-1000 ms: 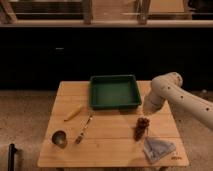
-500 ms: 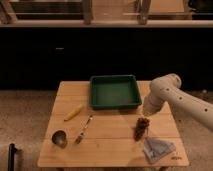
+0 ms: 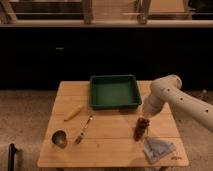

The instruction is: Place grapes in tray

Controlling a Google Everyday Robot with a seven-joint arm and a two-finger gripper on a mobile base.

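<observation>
A bunch of dark red grapes (image 3: 141,128) lies on the wooden table (image 3: 110,135) at the right, in front of the green tray (image 3: 114,92). The tray stands at the back middle of the table and holds nothing that I can see. My white arm (image 3: 175,97) reaches in from the right. My gripper (image 3: 145,116) hangs at its lower end, right above the grapes, and its tip does not touch them.
A yellow banana-like piece (image 3: 73,112) lies at the left. A fork (image 3: 84,130) and a small metal cup (image 3: 60,138) sit at the front left. A grey cloth (image 3: 158,148) lies at the front right corner.
The arm has shifted slightly, keeping the gripper just above the grapes. The grapes and the other things have not moved.
</observation>
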